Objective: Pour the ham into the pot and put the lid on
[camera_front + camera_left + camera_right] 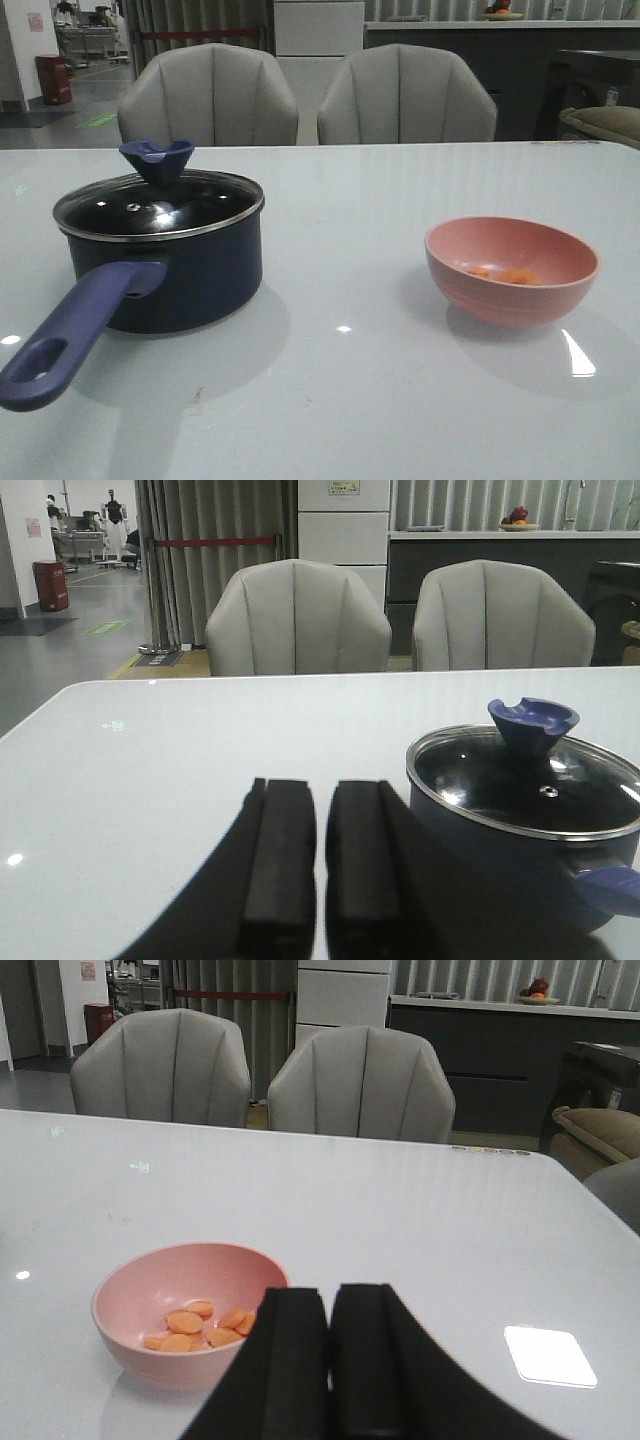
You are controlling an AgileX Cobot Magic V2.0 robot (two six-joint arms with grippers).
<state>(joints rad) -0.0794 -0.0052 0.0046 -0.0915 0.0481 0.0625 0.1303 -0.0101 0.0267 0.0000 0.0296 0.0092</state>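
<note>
- Just beyond the left gripper (320, 865), slightly to its right side, the dark navy round saucepan (190, 270) is sitting on the glossy white desk (360, 400).
- Its round glass lid with a metal rim (160, 205) is resting closed on the saucepan, with the dark blue flared knob (157, 160) standing upright on top.
- A long purplish-blue handle with a hole at its end (70, 335) is pointing from the saucepan back toward the robot's near left edge of the desk.
- The left gripper's two black fingers (280, 865) are sitting nearly together with only a thin slit between them, holding nothing and hanging apart from the saucepan.
- Just ahead of the right gripper (330, 1365), a little to its left side, the round pink bowl (185, 1310) is standing upright on the desk.
- Small orange-pink ham pieces (200, 1325) are lying in the bottom of that bowl, well apart from the saucepan.
- The right gripper's black fingers (290, 1360) are pressing together, empty, with their near edge overlapping the bowl's rim in the wrist view; whether they are touching it cannot be told.
- Beyond both grippers, two grey padded chairs (300, 100) are standing side by side at the desk's far edge.
</note>
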